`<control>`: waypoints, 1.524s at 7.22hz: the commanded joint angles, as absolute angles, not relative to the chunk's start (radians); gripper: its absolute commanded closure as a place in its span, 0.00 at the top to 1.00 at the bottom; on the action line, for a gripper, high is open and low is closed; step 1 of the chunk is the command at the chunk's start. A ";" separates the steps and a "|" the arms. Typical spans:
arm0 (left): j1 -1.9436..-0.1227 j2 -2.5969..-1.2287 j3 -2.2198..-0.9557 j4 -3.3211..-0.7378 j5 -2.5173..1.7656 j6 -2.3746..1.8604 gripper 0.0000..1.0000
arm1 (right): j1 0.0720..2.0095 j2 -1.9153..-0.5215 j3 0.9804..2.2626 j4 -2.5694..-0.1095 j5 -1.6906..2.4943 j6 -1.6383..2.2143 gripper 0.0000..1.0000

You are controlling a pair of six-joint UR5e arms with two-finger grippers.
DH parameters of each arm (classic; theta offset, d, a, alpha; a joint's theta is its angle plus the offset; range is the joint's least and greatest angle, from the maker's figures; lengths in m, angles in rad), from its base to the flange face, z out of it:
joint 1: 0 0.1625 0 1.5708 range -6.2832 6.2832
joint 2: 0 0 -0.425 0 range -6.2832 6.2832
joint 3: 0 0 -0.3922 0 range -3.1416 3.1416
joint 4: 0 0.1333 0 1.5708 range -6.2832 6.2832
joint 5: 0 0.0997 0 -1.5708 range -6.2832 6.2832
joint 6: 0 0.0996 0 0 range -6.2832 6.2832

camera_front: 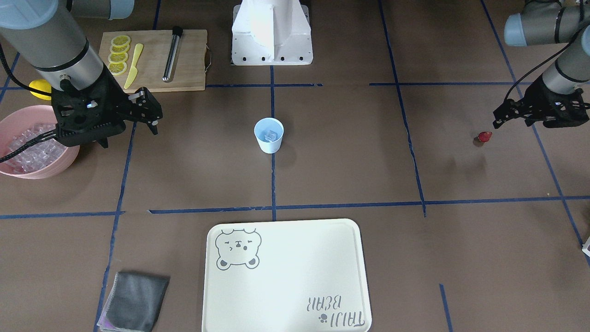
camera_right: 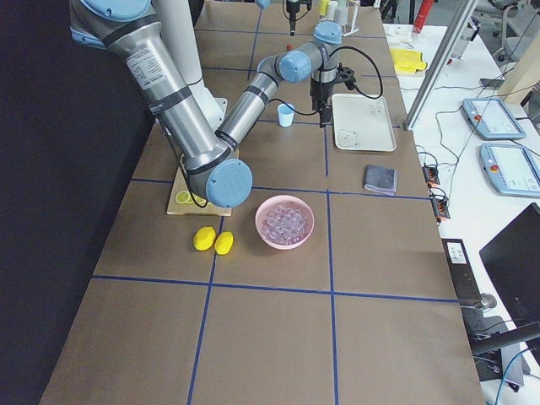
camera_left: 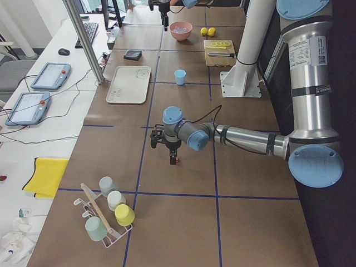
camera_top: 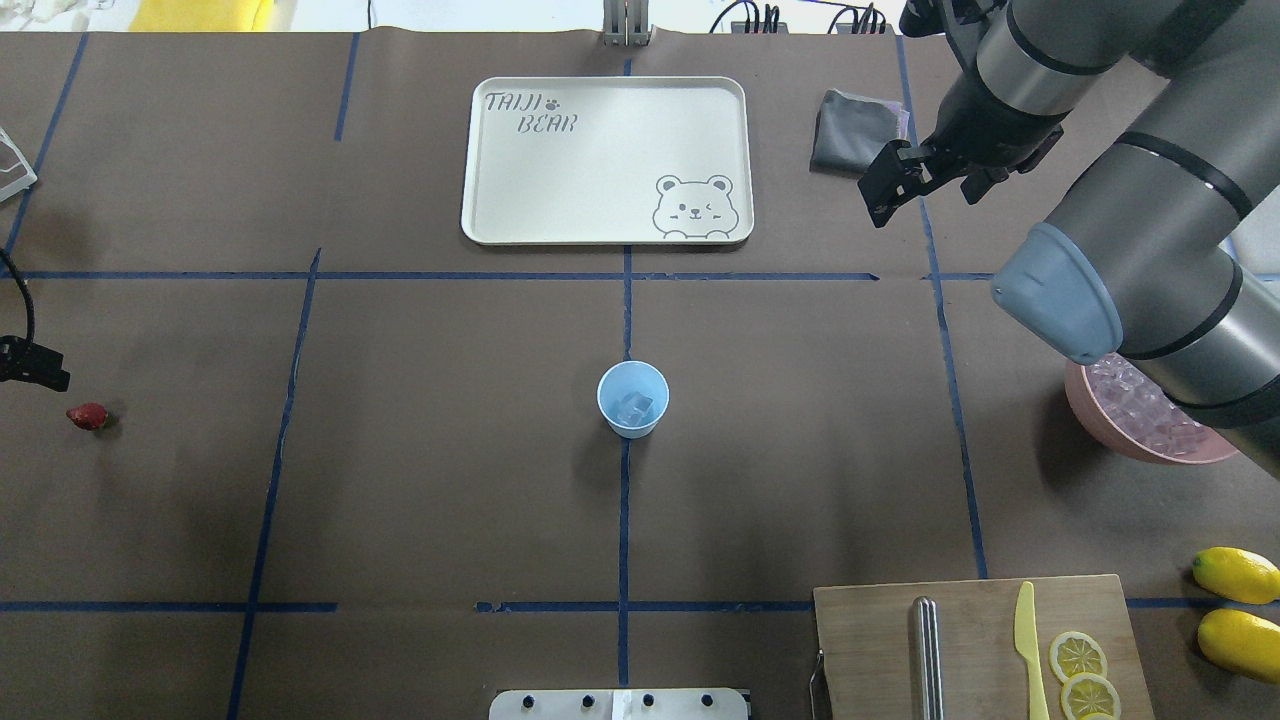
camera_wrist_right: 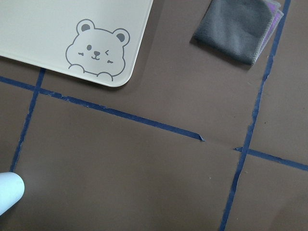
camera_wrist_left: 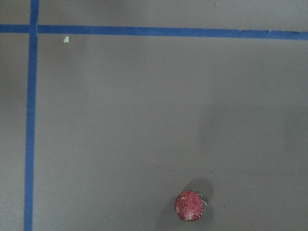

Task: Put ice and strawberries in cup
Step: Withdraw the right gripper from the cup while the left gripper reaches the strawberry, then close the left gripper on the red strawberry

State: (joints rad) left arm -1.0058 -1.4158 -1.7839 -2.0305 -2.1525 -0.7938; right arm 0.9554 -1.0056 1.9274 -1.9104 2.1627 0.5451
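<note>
The pale blue cup (camera_front: 268, 134) stands upright at the table's middle and holds one clear ice cube (camera_top: 636, 406); it also shows in the overhead view (camera_top: 632, 398). More ice (camera_front: 32, 147) fills the pink bowl (camera_front: 27, 113). The red strawberry (camera_front: 484, 136) lies on the table far to my left, and also shows in the left wrist view (camera_wrist_left: 190, 205). My left gripper (camera_front: 511, 123) hovers just beside it, apparently open and empty. My right gripper (camera_front: 129, 137) is open and empty, raised between the bowl and the cup.
A cream bear tray (camera_front: 286, 276) lies across from me, with a grey cloth (camera_front: 136, 302) beside it. A wooden board (camera_front: 154, 60) holds lemon slices, a yellow knife and a metal rod. Whole lemons (camera_top: 1235, 575) lie by the bowl (camera_top: 1100, 425).
</note>
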 commanded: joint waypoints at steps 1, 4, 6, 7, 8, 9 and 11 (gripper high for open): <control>-0.937 -1.420 -1.720 -2.165 -2.105 -0.902 0.99 | 0.960 -1.011 1.931 -1.910 2.163 0.540 1.00; -0.907 -1.428 -1.667 -2.255 -2.089 -0.942 0.98 | 0.962 -1.011 1.931 -1.911 2.163 0.540 1.00; -0.894 -1.439 -1.663 -2.256 -2.088 -0.945 0.97 | 0.965 -1.012 1.931 -1.911 2.163 0.540 1.00; -0.893 -1.439 -1.663 -2.256 -2.088 -0.946 0.95 | 0.966 -1.012 1.931 -1.911 2.163 0.540 1.00; -0.893 -1.439 -1.661 -2.256 -2.088 -0.943 0.91 | 0.965 -1.012 1.933 -1.911 2.163 0.540 1.00; -0.893 -1.439 -1.661 -2.256 -2.089 -0.942 0.89 | 0.966 -1.012 1.933 -1.911 2.163 0.540 1.00; -0.893 -1.437 -1.660 -2.255 -2.092 -0.942 0.80 | 0.966 -1.014 1.936 -1.911 2.163 0.540 1.00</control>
State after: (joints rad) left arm -0.8929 -1.4380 -1.6609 -2.2555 -2.0911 -0.9422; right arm 0.9656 -1.0129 1.9343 -1.9114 2.1629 0.5400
